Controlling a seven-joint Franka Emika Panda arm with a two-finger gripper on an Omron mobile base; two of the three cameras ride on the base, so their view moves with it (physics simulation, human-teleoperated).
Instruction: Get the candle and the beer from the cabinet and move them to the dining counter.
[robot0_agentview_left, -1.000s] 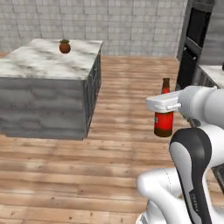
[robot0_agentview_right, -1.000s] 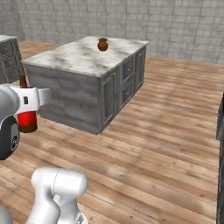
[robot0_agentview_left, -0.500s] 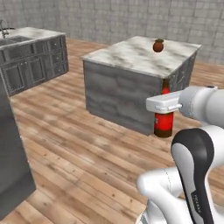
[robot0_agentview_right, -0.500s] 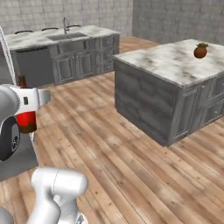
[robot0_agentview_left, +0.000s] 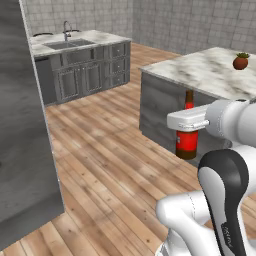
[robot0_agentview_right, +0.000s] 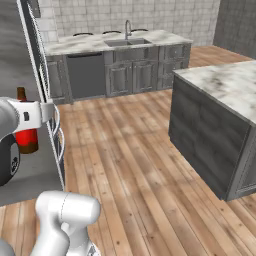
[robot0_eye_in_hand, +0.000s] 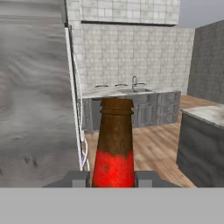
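The beer (robot0_agentview_left: 187, 141) is a dark brown bottle with a red label and a narrow neck, standing upright in mid-air right of centre in the left base view. The dining counter (robot0_agentview_right: 100, 42), white marble with sink and tap, sits at the top centre in the right base view.

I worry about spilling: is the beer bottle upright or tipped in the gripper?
Upright. The beer bottle stands vertical, neck on top, in the shut gripper, above the wooden floor.
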